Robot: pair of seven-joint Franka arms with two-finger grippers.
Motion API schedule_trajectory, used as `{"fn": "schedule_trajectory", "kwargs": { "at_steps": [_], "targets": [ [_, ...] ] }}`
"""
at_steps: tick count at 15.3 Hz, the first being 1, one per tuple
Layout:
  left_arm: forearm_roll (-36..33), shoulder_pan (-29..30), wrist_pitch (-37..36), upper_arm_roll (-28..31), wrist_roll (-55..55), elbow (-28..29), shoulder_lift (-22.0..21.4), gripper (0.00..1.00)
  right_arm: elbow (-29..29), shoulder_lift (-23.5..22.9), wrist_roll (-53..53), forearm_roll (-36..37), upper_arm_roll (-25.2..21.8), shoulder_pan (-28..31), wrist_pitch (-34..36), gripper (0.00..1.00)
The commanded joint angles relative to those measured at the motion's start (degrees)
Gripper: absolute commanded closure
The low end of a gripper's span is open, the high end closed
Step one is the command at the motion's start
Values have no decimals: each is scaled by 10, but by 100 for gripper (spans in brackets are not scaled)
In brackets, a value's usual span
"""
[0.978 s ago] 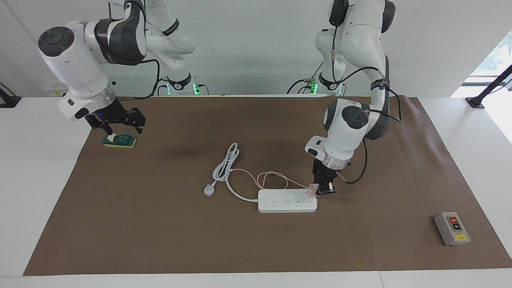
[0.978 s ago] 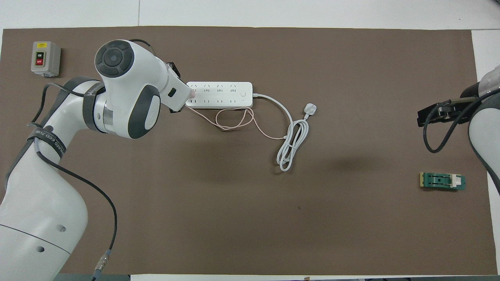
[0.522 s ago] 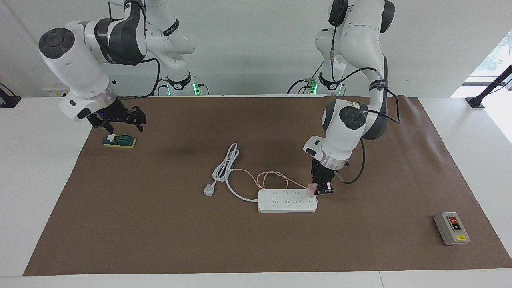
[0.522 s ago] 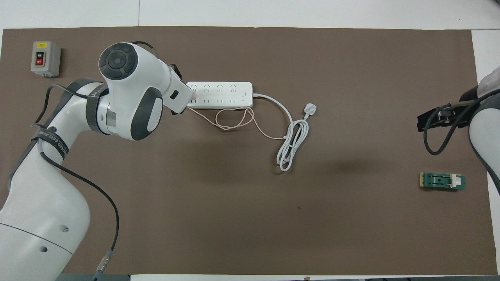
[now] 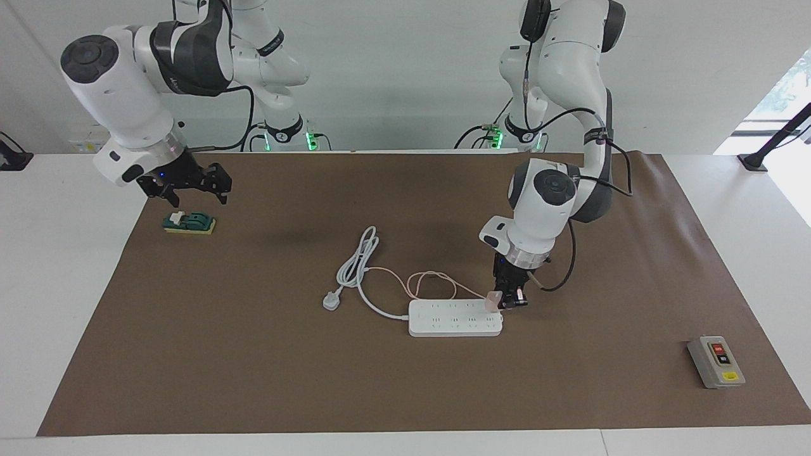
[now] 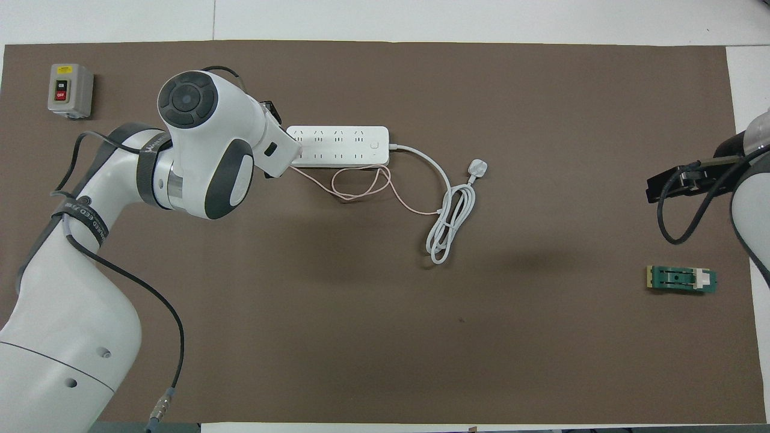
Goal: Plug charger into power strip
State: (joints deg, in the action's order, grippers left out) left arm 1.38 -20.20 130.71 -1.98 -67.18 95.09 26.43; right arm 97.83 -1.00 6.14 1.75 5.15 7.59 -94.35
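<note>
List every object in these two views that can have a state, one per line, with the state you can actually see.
charger: held by the left gripper at the power strip's end nearer the left arm; seating cannot be told.
power strip: flat on the mat, its three-pin plug lying loose, unplugged.
pink cable: slack, looped beside the strip.
right gripper: jaws open, empty, high over the mat, off to one side of the green switch block.
grey button box: untouched.

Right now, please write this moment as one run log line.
left gripper: holds pale-pink cube charger at long white power strip end | right gripper: moves high over mat, off to one side of green block
</note>
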Motion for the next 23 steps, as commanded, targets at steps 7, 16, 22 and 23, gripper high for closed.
{"fn": "schedule_trajectory", "kwargs": {
  "at_steps": [7, 16, 22, 23],
  "targets": [
    [-9, -11, 8, 7, 0, 14, -6, 100, 8, 28, 8, 7, 4, 4, 7, 0],
    [-29, -15, -14, 8, 0, 11, -8, 100, 8, 28, 8, 7, 4, 4, 6, 0],
    [-39, -17, -14, 7, 2, 14, -9, 100, 8, 28, 8, 7, 4, 4, 6, 0],
    [-39, -19, -9, 7, 6, 19, -9, 100, 7, 28, 8, 7, 3, 3, 7, 0]
  ]
}}
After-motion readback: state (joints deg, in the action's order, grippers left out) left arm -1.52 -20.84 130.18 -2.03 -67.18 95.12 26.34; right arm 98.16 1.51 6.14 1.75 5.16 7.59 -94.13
